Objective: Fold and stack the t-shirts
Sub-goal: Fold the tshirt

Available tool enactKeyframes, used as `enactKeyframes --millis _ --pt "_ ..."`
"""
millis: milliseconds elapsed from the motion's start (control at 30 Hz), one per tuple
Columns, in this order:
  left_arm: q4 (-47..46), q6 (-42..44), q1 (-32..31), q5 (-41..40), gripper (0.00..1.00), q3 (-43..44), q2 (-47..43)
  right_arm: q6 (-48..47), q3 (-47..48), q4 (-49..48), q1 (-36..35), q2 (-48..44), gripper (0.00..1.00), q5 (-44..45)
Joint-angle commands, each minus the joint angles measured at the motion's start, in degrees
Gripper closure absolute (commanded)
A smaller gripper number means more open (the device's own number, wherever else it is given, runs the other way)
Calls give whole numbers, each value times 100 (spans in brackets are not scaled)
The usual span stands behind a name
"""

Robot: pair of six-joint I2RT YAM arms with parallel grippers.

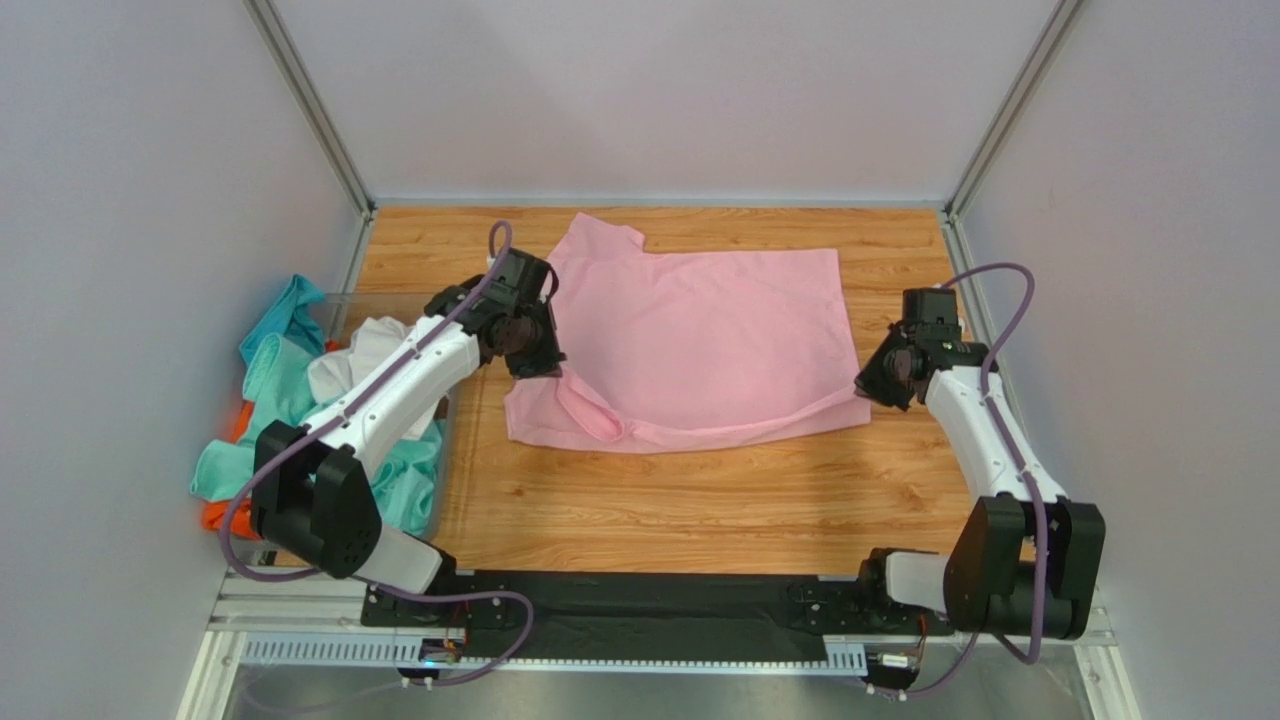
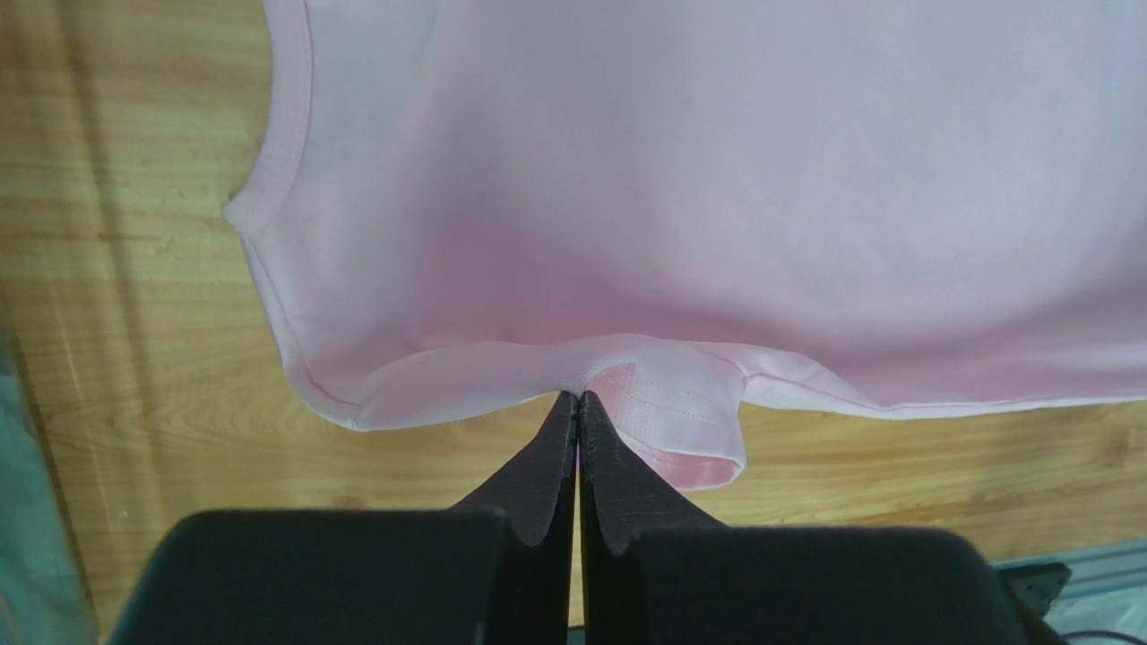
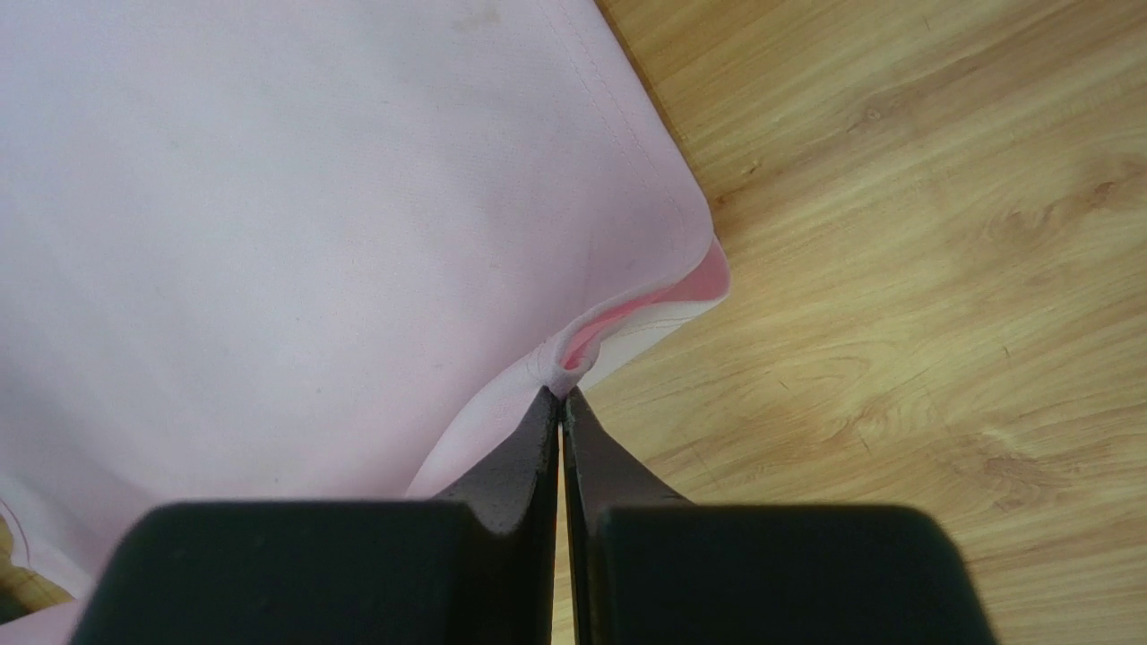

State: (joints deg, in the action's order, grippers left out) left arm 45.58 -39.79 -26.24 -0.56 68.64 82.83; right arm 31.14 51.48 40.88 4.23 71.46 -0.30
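Note:
The pink t-shirt (image 1: 691, 338) lies spread on the wooden table, its near edge partly lifted into a fold. My left gripper (image 1: 529, 348) is shut on its left edge; in the left wrist view the gripper (image 2: 578, 398) pinches the pink t-shirt (image 2: 754, 202) at a hem fold. My right gripper (image 1: 876, 383) is shut on the shirt's near right corner; in the right wrist view the gripper (image 3: 559, 394) pinches the pink t-shirt (image 3: 296, 215) at that corner. Teal t-shirts (image 1: 278, 375), a white t-shirt (image 1: 361, 360) and an orange t-shirt (image 1: 226, 518) lie heaped at the left.
The heap at the left sits in a clear plastic bin (image 1: 428, 480) beside the left arm. Grey walls enclose the wooden table (image 1: 706, 503) on three sides. A black rail (image 1: 646, 600) runs along the near edge between the arm bases.

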Motion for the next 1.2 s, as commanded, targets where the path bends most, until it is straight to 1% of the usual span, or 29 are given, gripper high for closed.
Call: enactKeyframes --millis 0,133,433,700,733,800,833,900,933,967,1000,1033,1067,1100,1133,1167 --pt "-84 296 303 187 100 474 295 -178 379 -229 -54 297 100 -163" --pt "-76 367 488 214 100 965 733 -161 607 -397 -124 623 100 -173" --pt "-50 551 866 276 100 1722 1533 -116 1266 -537 -142 1369 100 21" --pt "21 753 1077 258 100 2433 2167 -29 1882 -555 -142 2073 100 21" --pt "38 780 1094 275 100 2496 2324 -11 1926 -555 -142 2126 100 221" --pt "47 806 1138 189 100 2688 2483 7 2066 -555 -142 2345 100 275" --pt "56 815 1147 135 100 2777 2675 7 2120 -546 -142 2407 99 302" --pt "99 850 1217 65 96 3100 2905 -2 2269 -555 -142 2661 96 302" --pt "161 859 1252 73 88 3251 3184 -28 2400 -581 -142 2749 94 302" --pt "266 833 1314 65 82 3409 3318 -81 2488 -599 -142 2829 92 293" --pt "345 867 1332 65 72 3602 3528 -107 2568 -582 -142 2951 87 319" --pt "363 911 1341 65 37 3682 3591 -151 2751 -477 -142 2987 68 389" --pt "442 912 1341 73 25 3770 3644 -186 2805 -433 -150 3005 61 390" --pt "469 946 1341 273 17 3805 3592 -204 2832 -406 -150 2997 56 381" --pt "452 938 1341 310 1 3771 3539 -213 2797 -388 -159 2901 41 390" --pt "434 912 1332 319 0 3718 3452 -213 2753 -379 -168 2813 32 364"
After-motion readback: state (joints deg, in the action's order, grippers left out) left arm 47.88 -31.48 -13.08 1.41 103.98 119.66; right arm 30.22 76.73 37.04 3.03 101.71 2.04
